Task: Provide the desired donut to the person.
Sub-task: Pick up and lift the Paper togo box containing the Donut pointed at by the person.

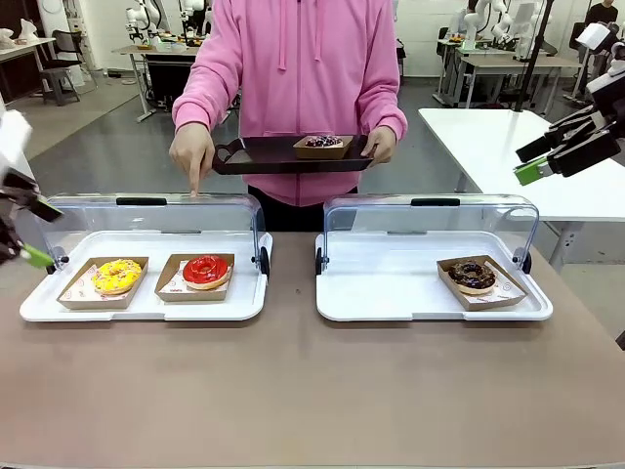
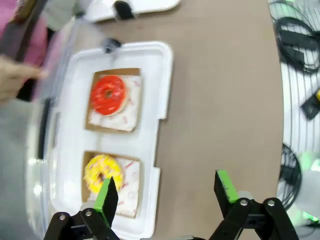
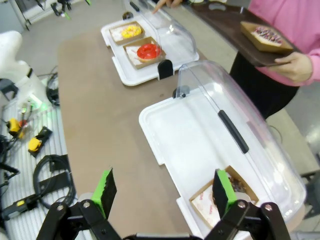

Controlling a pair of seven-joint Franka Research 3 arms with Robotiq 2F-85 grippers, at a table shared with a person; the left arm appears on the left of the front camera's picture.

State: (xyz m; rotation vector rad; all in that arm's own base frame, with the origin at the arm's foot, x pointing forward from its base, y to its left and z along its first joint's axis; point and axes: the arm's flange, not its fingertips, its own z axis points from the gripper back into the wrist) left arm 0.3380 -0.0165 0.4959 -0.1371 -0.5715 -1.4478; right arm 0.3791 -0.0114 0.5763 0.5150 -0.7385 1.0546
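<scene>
Across the table, the person in a pink hoodie holds a dark tray bearing a sprinkled donut in a card holder. Their other hand points a finger down at the left case's clear lid, behind the red donut. A yellow donut lies beside the red one. In the right case, a chocolate donut sits alone. My left gripper hangs open at the far left, above the yellow donut. My right gripper is open, high at the right.
Both white cases stand with clear lids raised toward the person. The brown tabletop in front of them is bare. A white table stands behind at the right. Cables and tools lie off the table's near side.
</scene>
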